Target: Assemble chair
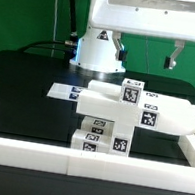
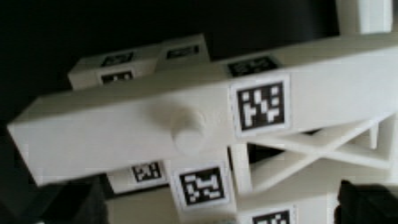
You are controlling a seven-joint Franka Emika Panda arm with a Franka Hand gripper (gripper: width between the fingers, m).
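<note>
Chair [image 1: 118, 114] stands unheld against the rail; pincer [image 1: 171, 64] is raised, spread and empty.

The part-built chair sits on the black worktop [image 1: 28, 75], below the pincer and toward the near rail [image 1: 86, 163], judged to be pushed against it as a brace for joining. A tagged block tops the stack. The pincer hangs clear above it, touching nothing. The arm reaches out from its base [image 1: 97, 50] behind the chair, wrist tipped down onto the tagged faces [image 2: 262, 103].

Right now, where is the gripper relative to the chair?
In the exterior view the open gripper hangs in the upper right, above and clear of the chair, which sits at centre just behind the border rail.
</note>
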